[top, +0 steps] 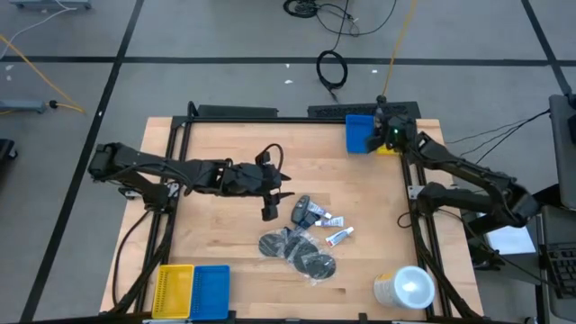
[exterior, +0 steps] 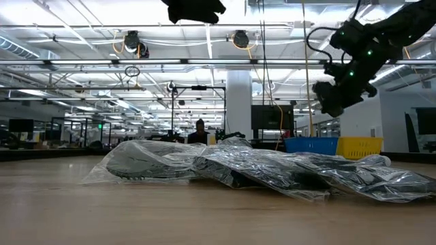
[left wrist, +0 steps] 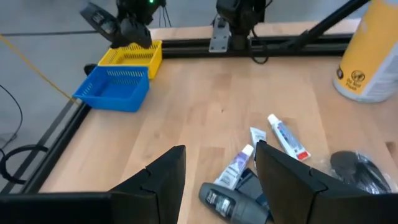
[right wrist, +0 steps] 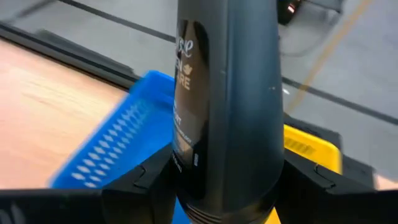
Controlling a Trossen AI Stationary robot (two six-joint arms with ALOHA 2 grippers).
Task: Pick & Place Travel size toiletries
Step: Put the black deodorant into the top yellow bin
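Observation:
The toiletries lie in a heap at the table's middle: dark discs in clear wrap (top: 297, 252) (exterior: 204, 163), dark grey bottles (top: 306, 211) (left wrist: 233, 202) and white tubes, one with a red end (top: 338, 236) (left wrist: 286, 138). My left gripper (top: 270, 205) (left wrist: 221, 171) hangs open just left of the heap, above the table, touching nothing. My right gripper (top: 387, 135) (right wrist: 227, 180) is at the far right corner, shut on one dark grey bottle (right wrist: 227, 93) above the blue bin (right wrist: 124, 143) and yellow bin (right wrist: 311, 146). My right gripper pinches the dark grey bottle between its two fingers (right wrist: 143, 180), one on each side of the bottle's near end (right wrist: 217, 186). The bottle runs along the fingers and juts out past them. It is lifted clear, over the blue and yellow bins.
A large white-lidded yellow cup (top: 405, 288) (left wrist: 367, 56) stands at the near right corner. A second yellow bin (top: 174, 290) and blue bin (top: 211, 290) sit at the near left edge. Black frame rails (top: 416, 216) run along the table's sides. Bare wood lies between heap and far bins.

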